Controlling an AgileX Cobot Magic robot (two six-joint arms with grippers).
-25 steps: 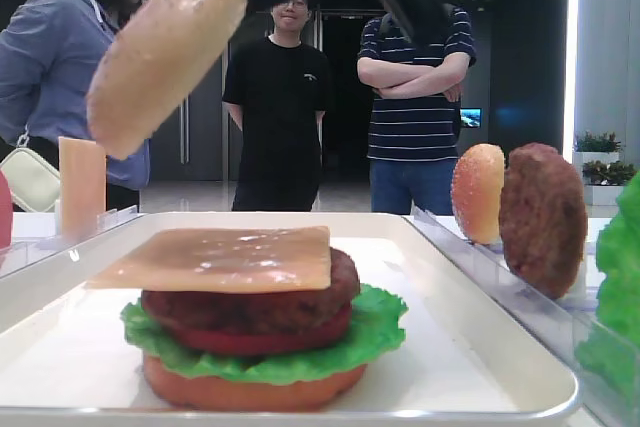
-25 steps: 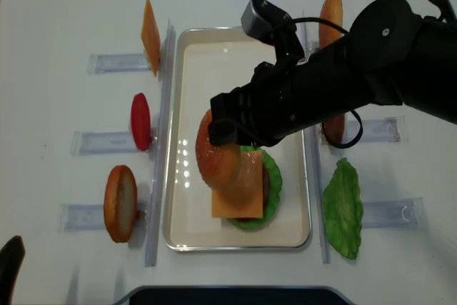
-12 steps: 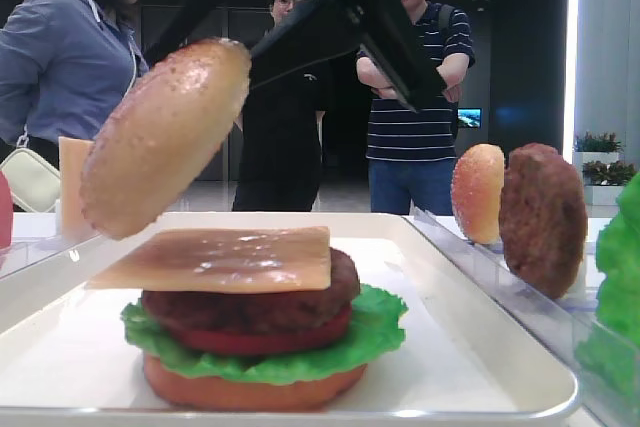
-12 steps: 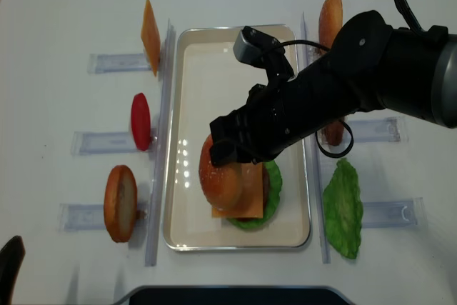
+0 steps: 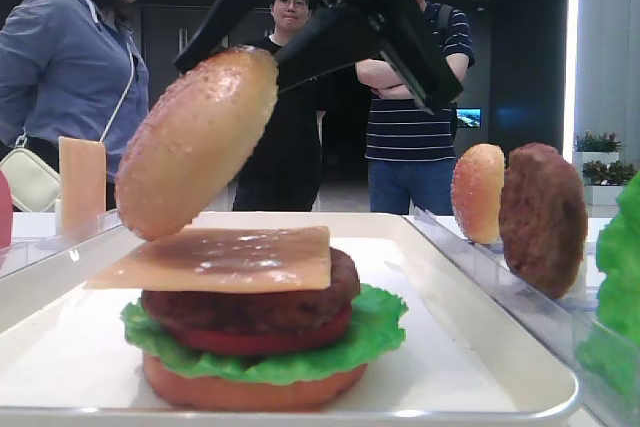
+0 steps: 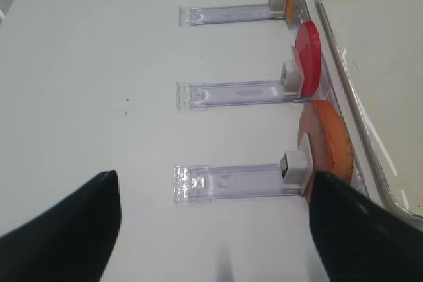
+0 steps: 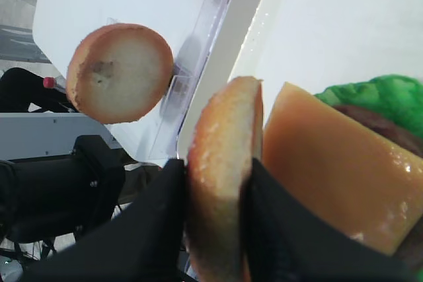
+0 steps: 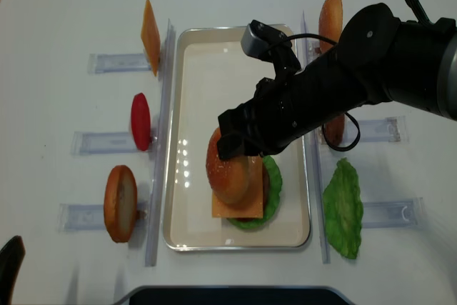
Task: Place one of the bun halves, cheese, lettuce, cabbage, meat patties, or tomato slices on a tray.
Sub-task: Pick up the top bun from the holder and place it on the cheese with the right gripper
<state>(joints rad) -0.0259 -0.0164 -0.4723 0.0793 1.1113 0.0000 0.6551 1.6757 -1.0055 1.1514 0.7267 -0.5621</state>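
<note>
the right claw (image 7: 215,229) is clamped on a sesame bun half (image 8: 230,175), held tilted at frame centre just above the cheese (image 5: 225,259) that tops the stacked burger on the white tray (image 8: 187,116). the left claw (image 6: 211,229) sits at the bottom of its wrist view with its fingers spread wide apart over the counter (image 6: 92,84), holding nothing.

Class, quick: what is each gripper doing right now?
Left gripper: open, holding nothing.
Right gripper: shut on a sesame bun half, tilted above the cheese slice.
</note>
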